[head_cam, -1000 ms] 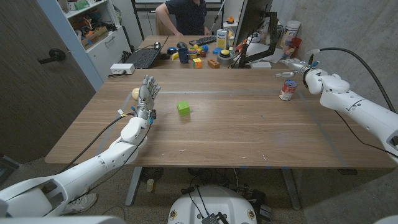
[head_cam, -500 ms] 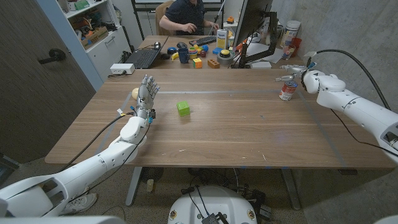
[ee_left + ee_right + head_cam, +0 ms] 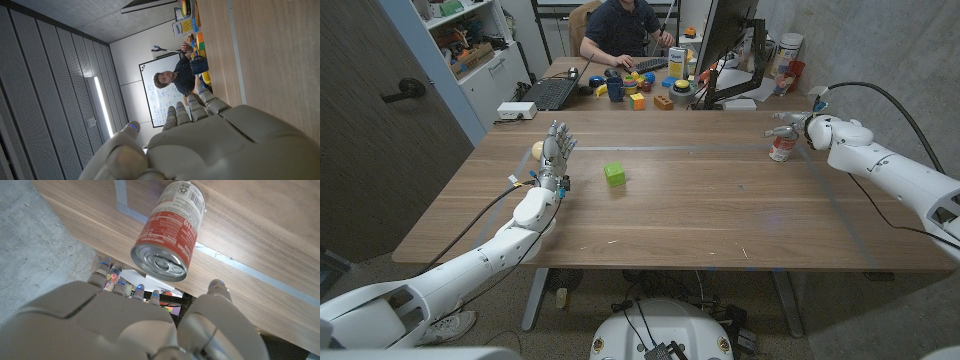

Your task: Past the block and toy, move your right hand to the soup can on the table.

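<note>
The red-labelled soup can (image 3: pixel 782 147) stands upright at the table's far right. My right hand (image 3: pixel 793 122) hovers just over and behind its top, fingers spread, holding nothing. In the right wrist view the soup can (image 3: pixel 170 229) sits close in front of my right hand (image 3: pixel 150 320), its silver lid between the fingertips (image 3: pixel 106 273) and thumb, with no contact showing. A green block (image 3: pixel 614 173) lies mid-table. My left hand (image 3: pixel 557 150) stands upright to the block's left, fingers apart and empty, with a small yellowish toy (image 3: pixel 537 150) just beyond it. The left hand (image 3: pixel 200 142) also shows from behind.
A second desk behind the table (image 3: pixel 700 215) carries a laptop (image 3: pixel 551 92), a monitor (image 3: pixel 725 40) and several colourful toys (image 3: pixel 650 95); a person (image 3: pixel 625 25) sits there. Faint tape lines (image 3: pixel 840 215) cross the tabletop. A concrete wall (image 3: pixel 880 50) stands close on the right.
My right hand has come down and now reaches over the soup can. The left arm, block and toy have stayed put.
</note>
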### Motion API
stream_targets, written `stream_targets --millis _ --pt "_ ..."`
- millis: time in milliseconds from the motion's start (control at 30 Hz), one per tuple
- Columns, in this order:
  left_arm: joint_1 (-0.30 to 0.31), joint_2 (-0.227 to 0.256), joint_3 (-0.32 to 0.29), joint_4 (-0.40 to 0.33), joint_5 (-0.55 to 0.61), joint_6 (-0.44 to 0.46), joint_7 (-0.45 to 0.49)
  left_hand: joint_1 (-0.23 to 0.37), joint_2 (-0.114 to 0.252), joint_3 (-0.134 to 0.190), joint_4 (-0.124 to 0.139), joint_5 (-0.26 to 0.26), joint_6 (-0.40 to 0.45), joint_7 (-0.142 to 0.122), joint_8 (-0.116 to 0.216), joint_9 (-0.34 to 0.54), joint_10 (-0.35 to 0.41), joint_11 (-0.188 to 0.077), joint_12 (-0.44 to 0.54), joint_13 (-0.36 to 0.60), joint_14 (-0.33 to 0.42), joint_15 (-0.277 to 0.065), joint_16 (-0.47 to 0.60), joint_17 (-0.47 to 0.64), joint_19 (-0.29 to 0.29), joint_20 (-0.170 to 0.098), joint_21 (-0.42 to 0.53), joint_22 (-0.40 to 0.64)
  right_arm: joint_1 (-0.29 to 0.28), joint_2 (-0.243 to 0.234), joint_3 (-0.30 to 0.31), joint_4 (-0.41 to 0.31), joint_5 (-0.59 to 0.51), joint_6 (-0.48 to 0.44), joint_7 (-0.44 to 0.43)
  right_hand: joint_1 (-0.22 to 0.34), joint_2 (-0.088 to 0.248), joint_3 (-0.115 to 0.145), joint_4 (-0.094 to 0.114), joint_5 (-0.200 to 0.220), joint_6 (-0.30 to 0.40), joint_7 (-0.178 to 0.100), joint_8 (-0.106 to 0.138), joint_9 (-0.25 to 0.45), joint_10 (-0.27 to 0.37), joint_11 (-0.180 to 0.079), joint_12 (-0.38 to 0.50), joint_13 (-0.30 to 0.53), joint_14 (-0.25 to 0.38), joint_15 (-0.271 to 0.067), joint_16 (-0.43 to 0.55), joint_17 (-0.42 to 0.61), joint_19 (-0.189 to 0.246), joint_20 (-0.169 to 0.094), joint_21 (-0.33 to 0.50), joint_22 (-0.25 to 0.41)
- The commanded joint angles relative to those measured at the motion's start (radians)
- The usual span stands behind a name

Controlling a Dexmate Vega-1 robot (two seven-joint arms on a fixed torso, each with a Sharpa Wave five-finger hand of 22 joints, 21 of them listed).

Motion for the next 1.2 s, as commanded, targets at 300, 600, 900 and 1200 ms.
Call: stream_targets --millis 300,600,900,1200 --pt "-0.004 -0.001 0.001 0.0 0.002 0.003 0.002 -0.001 0.104 0.002 -0.001 0.007 0.003 -0.008 0.005 0.005 0.0 -0.004 0.004 0.002 0.006 -0.002 0.006 0.005 0.006 -0.002 0.004 0.006 0.008 -0.002 -0.018 0.009 0.023 -0.006 0.007 0.02 0.007 -0.003 -0.001 0.005 -0.014 -0.005 0.006 0.003 -0.052 -0.004 0.003 0.002 0.017 -0.004 0.006 0.002 0.035 0.002 0.011 0.006" --pt "-0.002 0.004 0.001 -0.005 0.003 -0.001 0.003 -0.001 0.105 0.002 -0.001 0.007 0.004 -0.008 0.005 0.005 0.0 -0.003 0.005 0.002 0.007 -0.002 0.006 0.005 0.006 -0.002 0.004 0.006 0.003 -0.003 -0.017 -0.002 0.028 -0.016 0.002 0.028 0.012 -0.003 -0.004 0.006 -0.012 -0.005 0.006 0.003 -0.048 -0.005 0.002 0.002 0.025 -0.009 0.007 0.001 0.052 0.002 0.014 0.006" --pt "-0.001 0.009 0.002 -0.009 0.001 -0.001 0.002 -0.001 0.105 0.002 -0.001 0.008 0.003 -0.007 0.005 0.005 0.0 -0.003 0.004 0.002 0.006 -0.002 0.006 0.005 0.006 -0.002 0.004 0.006 -0.005 -0.01 -0.013 -0.016 0.033 -0.021 0.0 0.036 0.016 -0.005 -0.006 0.007 -0.009 -0.005 0.007 0.003 -0.035 -0.006 0.005 0.001 0.035 -0.014 0.008 0.001 0.071 0.003 0.017 0.005" --pt "0.0 0.014 0.004 -0.015 0.0 -0.004 0.005 -0.001 0.105 0.001 -0.001 0.008 0.003 -0.006 0.005 0.005 -0.001 -0.003 0.004 0.003 0.006 -0.002 0.006 0.005 0.005 -0.002 0.004 0.006 -0.007 -0.011 -0.01 -0.023 0.034 -0.026 -0.001 0.042 0.02 -0.007 -0.007 0.007 -0.007 -0.005 0.007 0.002 -0.027 -0.009 0.006 0.001 0.045 -0.02 0.008 0.001 0.089 0.002 0.02 0.004"
